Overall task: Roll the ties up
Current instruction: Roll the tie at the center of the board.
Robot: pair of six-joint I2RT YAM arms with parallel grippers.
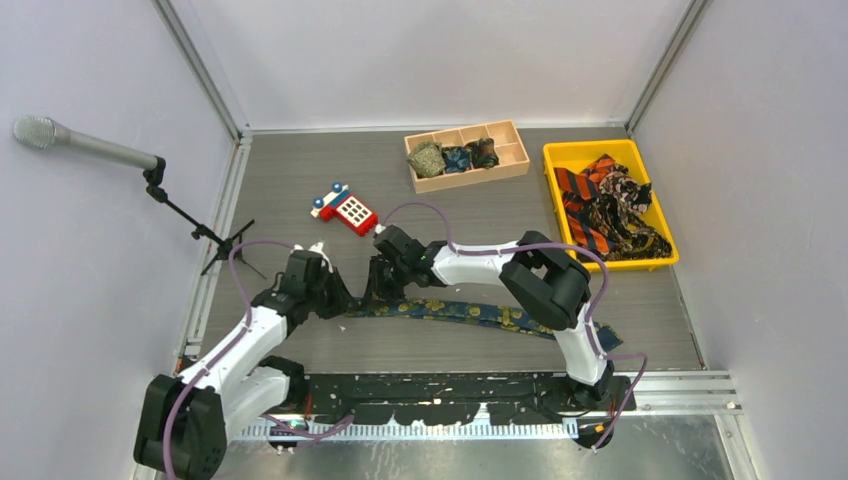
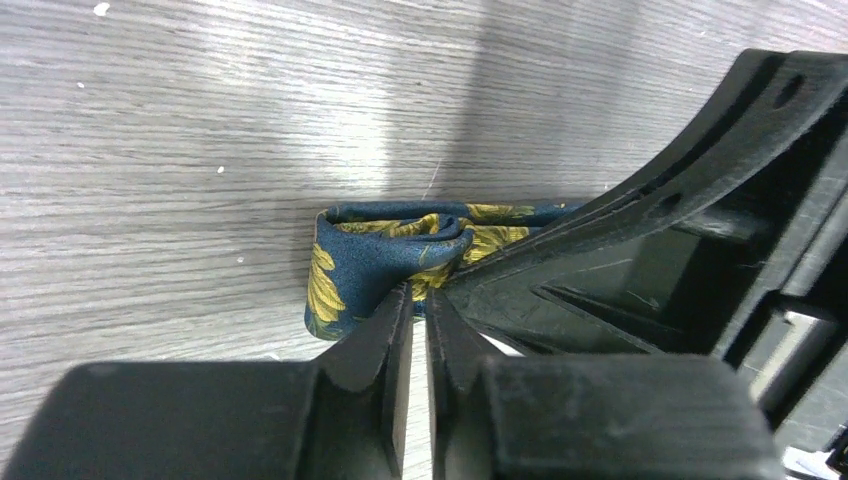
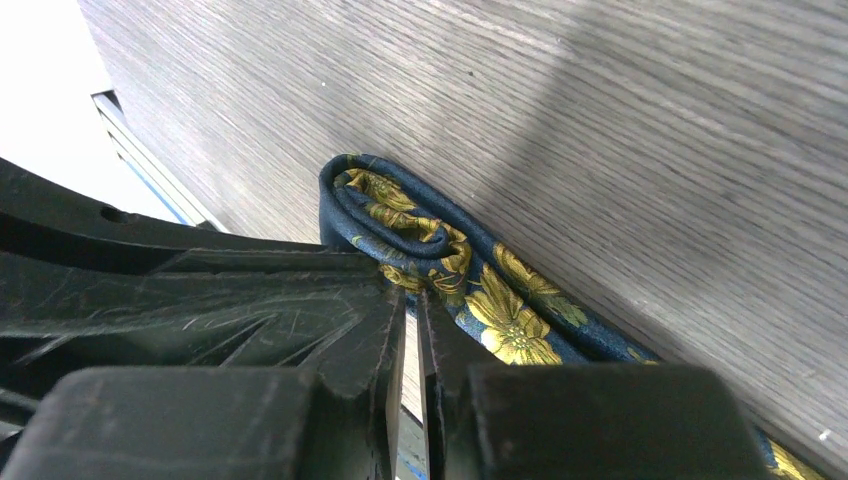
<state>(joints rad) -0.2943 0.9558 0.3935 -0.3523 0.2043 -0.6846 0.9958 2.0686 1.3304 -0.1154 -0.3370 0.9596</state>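
- Navy tie (image 1: 480, 314) with yellow-gold flowers lies flat across the lower centre of the overhead frame. Its left end is wound into a small coil on the grey wood-grain table (image 1: 300, 180).
- My left gripper (image 1: 345, 300) meets that coil from the left. At the wrist, the coil (image 2: 370, 265) sits mid-frame, and my jaws are drawn to a thin slit with their tips against it. I cannot tell whether cloth is caught.
- My right gripper (image 1: 380, 288) comes in from the right, just beside the left one. Its wrist camera shows the spiral of fabric (image 3: 430, 240) at centre, with my jaws pinched almost together on the coil's lower edge.
- Three rolled ties (image 1: 456, 158) sit side by side in the wooden tray (image 1: 508, 150) at upper centre.
- Loose ties (image 1: 605, 210), some orange-and-black striped, fill the yellow bin (image 1: 590, 148) at upper right.
- Toy phone (image 1: 345, 208) rests above my grippers, and a microphone (image 1: 85, 145) reaches in from the upper left.
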